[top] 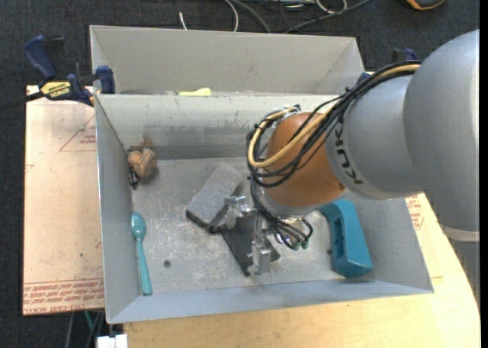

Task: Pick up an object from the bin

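1. Grey metal bin, scuffed floor, sloping walls. The arm comes in from the right, its orange wrist cover and looped cables low over the middle.
2. Count of loose things on the floor: five, one of each kind, plus a tiny dark speck at front left.
3. One teal spoon lies lengthwise along the left wall, bowl toward the back.
4. One tan lumpy object sits in the back left corner, against the wall.
5. One grey foam-like block lies left of centre, set at an angle.
6. One dark wedge-shaped piece, flat, lies at centre front. Its upper end touches, or slips under, the grey block; which of the two I cannot tell.
7. One blue-teal block lies at the right, near the front wall and apart from the wedge.
8. One yellow scrap shows at the top edge of the back partition — kind unclear.
9. The gripper is down at the floor, right over the dark wedge's front end. Whether the claw is spread or closed, or has hold of anything, cannot be made out.
10. In the way: the grey block crowds the wedge from the left — spoon and tan lump lie well clear.
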